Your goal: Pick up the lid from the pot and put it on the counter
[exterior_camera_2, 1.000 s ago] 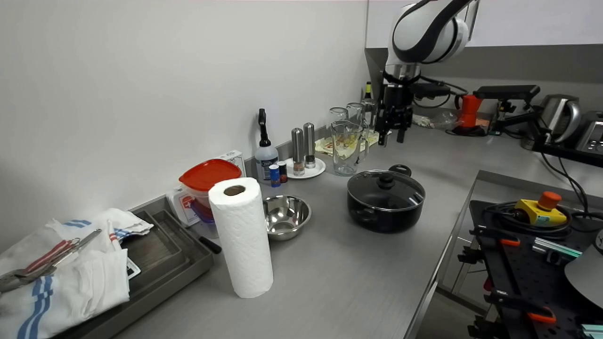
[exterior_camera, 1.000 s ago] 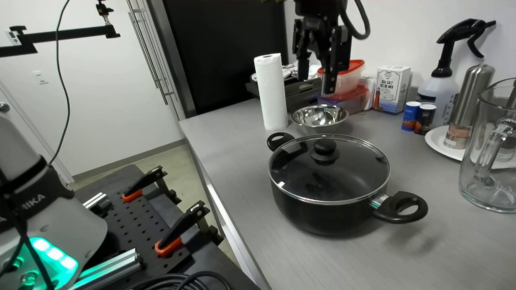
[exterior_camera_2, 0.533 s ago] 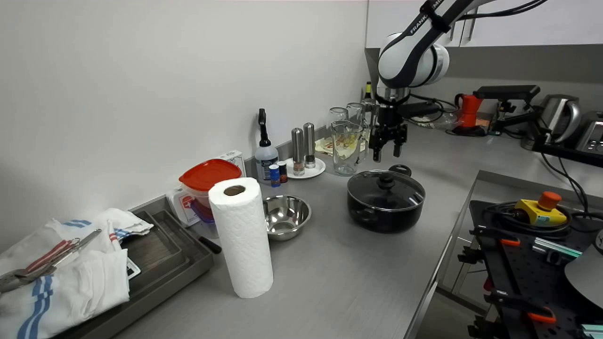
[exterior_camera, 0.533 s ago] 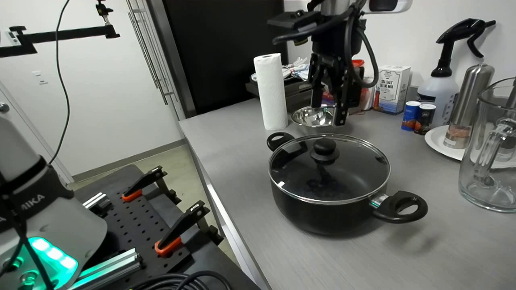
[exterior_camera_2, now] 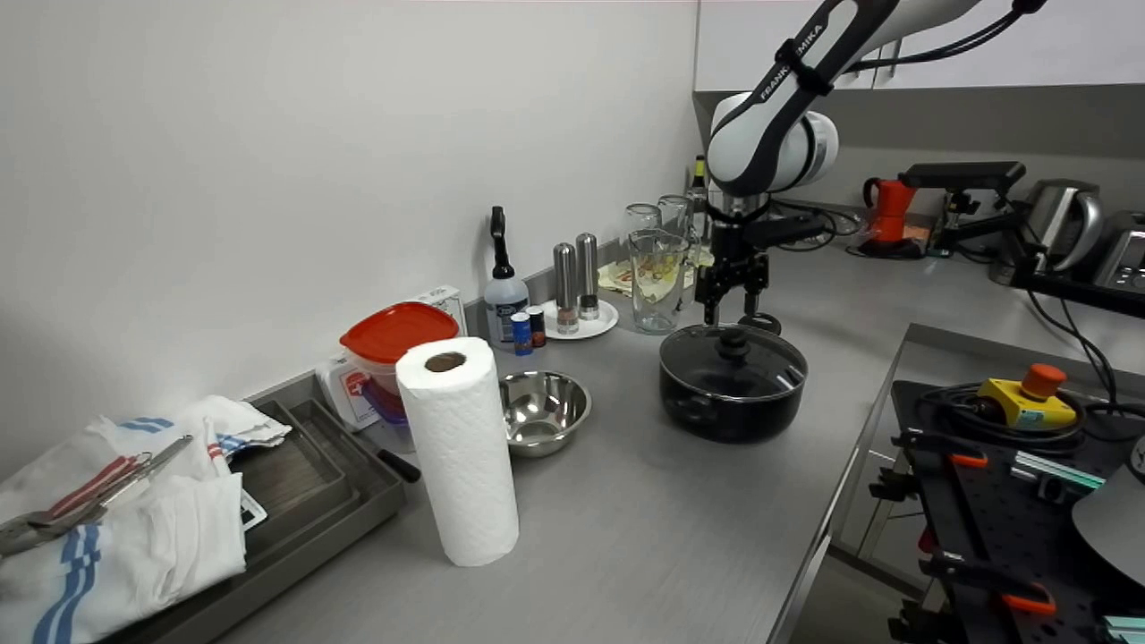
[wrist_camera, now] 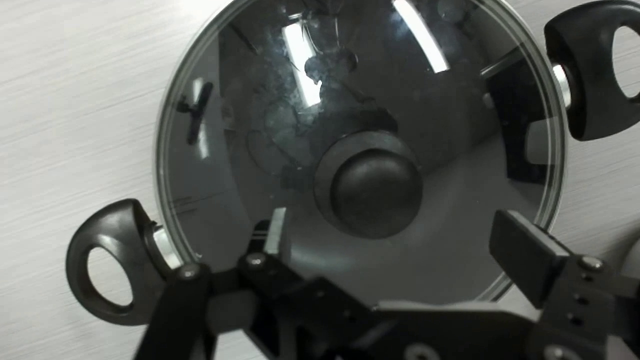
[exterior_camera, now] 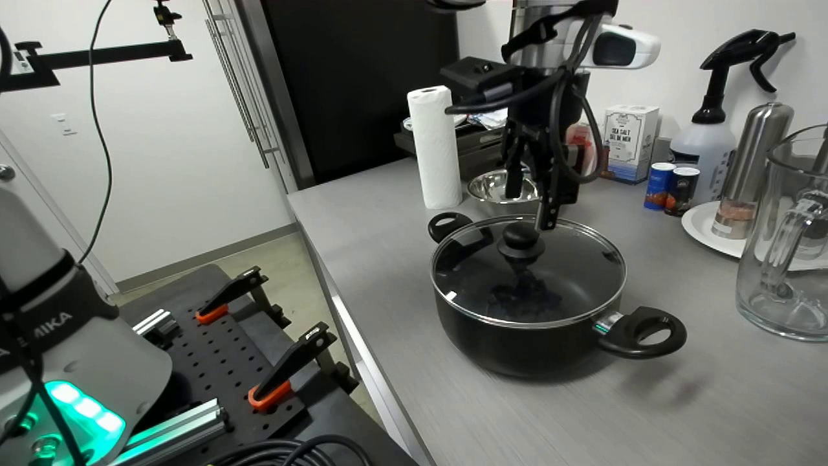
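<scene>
"Two fingers point(wrist_camera: 522, 255) on your gripper point(exterior_camera: 530, 210): did you have them together?"

"No, apart, with a wide gap. They pointed down above the lid point(exterior_camera: 529, 285), and in the wrist view the black knob point(wrist_camera: 377, 192) showed between them, with glass visible on either side of it."

"So where was the lid?"

"On the pot point(exterior_camera: 530, 353), lying flat and covering it from rim to rim. I hung low over it."

"And the pot?"

"It stood on the table point(exterior_camera: 388, 272), nearer the edge by my base point(exterior_camera: 103, 362) than the edge along the wall point(exterior_camera_2: 313, 179), its two loop handles point(wrist_camera: 582, 75) out on opposite sides."

"What else was around?"

"Nearer the table's corner by the dark panel point(exterior_camera: 369, 77) I saw a small steel bowl point(exterior_camera_2: 544, 413) and, close to it, a paper towel roll point(exterior_camera_2: 461, 456). A grey tray point(exterior_camera_2: 358, 514) with striped towels point(exterior_camera_2: 179, 537) lay along the wall edge. Farther along that edge stood a red-lidded container point(exterior_camera_2: 400, 333), a spray bottle point(exterior_camera_2: 505, 300) with two small canisters point(exterior_camera_2: 521, 335) by it, two steel mills point(exterior_camera_2: 565, 273) on a white plate point(exterior_camera_2: 608, 317), and a glass pitcher point(exterior_camera_2: 657, 282)."
</scene>
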Controlling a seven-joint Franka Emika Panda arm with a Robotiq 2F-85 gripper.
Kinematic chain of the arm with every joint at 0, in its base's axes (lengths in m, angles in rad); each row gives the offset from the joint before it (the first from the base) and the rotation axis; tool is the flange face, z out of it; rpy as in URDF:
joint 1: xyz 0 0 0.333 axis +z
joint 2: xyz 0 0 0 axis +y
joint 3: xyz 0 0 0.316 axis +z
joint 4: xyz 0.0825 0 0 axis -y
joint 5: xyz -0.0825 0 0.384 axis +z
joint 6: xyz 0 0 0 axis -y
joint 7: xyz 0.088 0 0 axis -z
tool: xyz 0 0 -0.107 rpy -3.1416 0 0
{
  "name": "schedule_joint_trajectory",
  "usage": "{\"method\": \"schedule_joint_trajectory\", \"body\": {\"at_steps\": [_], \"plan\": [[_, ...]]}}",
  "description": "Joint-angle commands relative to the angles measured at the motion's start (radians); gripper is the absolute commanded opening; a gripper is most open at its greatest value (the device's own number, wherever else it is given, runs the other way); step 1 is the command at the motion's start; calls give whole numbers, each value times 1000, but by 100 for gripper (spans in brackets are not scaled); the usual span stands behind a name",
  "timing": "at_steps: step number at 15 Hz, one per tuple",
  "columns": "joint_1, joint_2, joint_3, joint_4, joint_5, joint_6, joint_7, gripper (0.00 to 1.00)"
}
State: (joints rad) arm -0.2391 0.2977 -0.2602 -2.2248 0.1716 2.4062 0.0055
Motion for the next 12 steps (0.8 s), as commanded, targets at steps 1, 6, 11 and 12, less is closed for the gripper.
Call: {"method": "schedule_joint_trajectory", "body": {"at_steps": [1,6,11,12], "plan": [[-17,49,25,34,21,19,19,100],[-21,79,32,53,18,12,30,100],[-30,96,38,60,25,9,25,100],[-32,97,39,59,27,8,25,100]]}}
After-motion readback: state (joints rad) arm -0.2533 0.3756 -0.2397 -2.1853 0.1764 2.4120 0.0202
